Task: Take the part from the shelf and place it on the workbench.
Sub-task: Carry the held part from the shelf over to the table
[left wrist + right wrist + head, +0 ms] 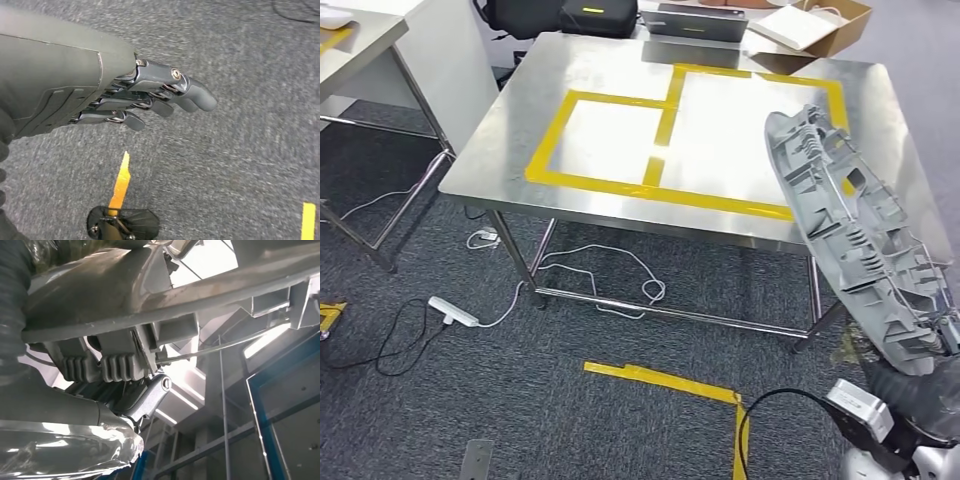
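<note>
A grey carpeted workroom, cables on the floor, with a steel workbench ahead marked in yellow tape. The part, a grey ribbed moulding, is already off the shelf and held up at the bench's near right corner by the right hand, fingers clamped under it. Setting it down remains. The left hand hangs empty over the carpet, fingers slightly curled
</note>
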Robot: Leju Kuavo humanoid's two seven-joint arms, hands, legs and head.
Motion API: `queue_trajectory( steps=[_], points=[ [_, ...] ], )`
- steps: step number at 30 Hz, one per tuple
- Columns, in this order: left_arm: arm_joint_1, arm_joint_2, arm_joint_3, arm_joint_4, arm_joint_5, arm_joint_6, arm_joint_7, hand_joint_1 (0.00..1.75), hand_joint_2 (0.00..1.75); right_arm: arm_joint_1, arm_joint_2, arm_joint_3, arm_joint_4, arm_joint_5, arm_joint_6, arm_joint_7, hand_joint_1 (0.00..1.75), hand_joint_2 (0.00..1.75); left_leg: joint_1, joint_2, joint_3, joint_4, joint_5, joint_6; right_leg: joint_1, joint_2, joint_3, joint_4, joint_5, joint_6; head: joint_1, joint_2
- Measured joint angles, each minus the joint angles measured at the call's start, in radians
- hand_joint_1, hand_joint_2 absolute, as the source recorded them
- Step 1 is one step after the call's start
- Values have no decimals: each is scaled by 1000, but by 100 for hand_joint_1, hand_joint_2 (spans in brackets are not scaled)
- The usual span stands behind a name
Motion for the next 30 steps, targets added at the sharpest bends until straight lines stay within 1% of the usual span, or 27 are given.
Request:
queue_trajectory(
  steps=[1,2,4,5,6,7,8,9,10,11,12,13,14,15,16,17,19,20,21,22,24,25,26,27,28,29,30],
  points=[
    [-1,0,-1,0,0,0,0,0,175,-2,-3,7,2,0,0,0,175,175,-4,8,2,1,-2,-5,2,-13,20,-35,7,-6,-2,0],
    [-1,1,-2,0,0,0,0,0,175,-4,-5,13,4,0,0,1,175,175,-7,15,4,2,-3,-10,5,-18,26,-45,5,-13,-3,0],
    [-2,1,-2,0,0,0,0,0,175,-5,-8,20,7,0,0,2,175,175,-6,30,7,3,-7,-19,4,7,23,-44,9,-29,-6,0],
    [-3,2,-2,0,0,0,0,0,175,-5,-10,23,8,0,0,2,175,175,-4,22,5,12,-17,-24,3,18,22,-45,11,-36,-6,0],
    [-4,2,-3,0,0,0,0,0,175,-6,-11,27,9,0,0,2,175,175,-1,5,-3,36,-37,-28,1,29,21,-46,13,-43,-7,0],
    [-4,2,-3,0,0,0,0,0,175,-8,-11,30,10,0,0,3,175,175,1,-20,-22,81,-67,-32,0,40,21,-47,15,-49,-9,0],
    [-2,2,-3,0,0,0,0,0,175,-9,-12,34,12,-3,0,4,175,175,2,-46,-51,149,-103,-33,1,52,21,-46,16,-52,-11,0],
    [0,2,-3,0,0,0,1,0,175,-10,-14,38,15,-11,0,7,175,175,2,-60,-84,219,-133,-33,2,65,21,-46,16,-55,-12,0],
    [2,2,-3,0,0,0,1,0,175,-12,-17,45,17,-26,2,13,175,175,2,-67,-110,272,-149,-31,4,77,20,-46,16,-57,-12,0],
    [3,2,-3,0,0,0,2,0,175,-13,-23,54,21,-57,11,18,175,175,1,-70,-124,294,-143,-28,6,89,21,-46,17,-58,-12,0],
    [3,2,-3,0,0,0,3,0,175,-15,-30,65,23,-104,31,20,175,175,0,-71,-119,274,-118,-23,9,99,21,-45,17,-58,-12,0],
    [3,3,-3,0,0,-1,3,0,175,-19,-38,78,26,-167,63,19,175,175,-1,-73,-99,223,-79,-16,11,109,22,-45,17,-59,-12,0],
    [1,5,-3,0,0,-1,3,0,175,-26,-44,91,28,-239,110,15,175,175,-4,-78,-72,157,-40,-7,12,117,22,-45,17,-59,-12,0],
    [0,7,-3,0,0,-3,3,0,175,-34,-49,105,31,-310,163,10,175,175,-6,-83,-46,94,-14,2,15,125,22,-43,17,-57,-12,0],
    [-2,8,-3,0,1,-4,2,0,175,-42,-53,118,33,-369,216,7,175,175,-8,-87,-28,51,0,8,16,130,20,-42,17,-54,-12,0],
    [-4,10,-3,0,1,-6,1,0,175,-48,-57,129,37,-412,264,6,175,175,-9,-91,-19,27,3,11,16,134,17,-42,18,-50,-11,0],
    [-5,9,-3,0,3,-12,-2,0,175,-55,-61,147,45,-455,324,10,175,175,-9,-90,-17,16,4,11,17,137,14,-43,20,-38,-12,0],
    [-5,9,-3,0,3,-15,-4,0,175,-55,-63,153,50,-459,338,12,175,175,-7,-89,-16,10,8,14,17,131,11,-41,16,-33,-11,0],
    [-4,8,-3,0,3,-19,-6,0,175,-55,-65,160,54,-454,343,15,175,175,-4,-88,-15,4,12,16,17,120,1,-24,2,-28,-8,0],
    [-3,8,-3,0,3,-23,-8,0,175,-55,-68,167,59,-441,343,17,175,175,0,-87,-14,-2,16,18,16,104,-18,16,-23,-23,-4,0],
    [3,10,-3,0,4,-31,-12,0,175,-55,-71,180,67,-409,338,18,175,175,1,-83,-15,-3,18,20,8,75,-79,145,-88,-12,2,0],
    [6,11,-3,0,4,-33,-13,0,175,-56,-72,186,72,-397,334,19,175,175,1,-80,-15,-2,18,20,5,69,-106,203,-108,-7,2,0],
    [9,11,-3,0,4,-35,-15,0,175,-56,-74,191,75,-387,330,20,175,175,1,-77,-15,-2,17,20,2,66,-120,231,-109,-3,2,0],
    [10,11,-3,0,4,-36,-16,0,175,-55,-75,195,77,-380,326,21,175,175,1,-75,-15,-2,17,18,0,65,-115,220,-92,0,3,0],
    [11,10,-3,0,4,-36,-17,0,175,-55,-77,200,79,-375,322,22,175,175,2,-74,-13,-2,15,16,-2,62,-90,168,-60,2,3,0],
    [10,10,-3,0,3,-35,-18,0,175,-56,-78,204,80,-372,319,22,175,175,2,-72,-11,-1,13,12,-4,57,-52,94,-27,4,3,0],
    [10,10,-3,0,3,-35,-18,0,175,-57,-79,207,80,-368,316,22,175,175,0,-71,-10,0,11,7,-3,52,-15,27,-5,3,3,0]
  ],
)
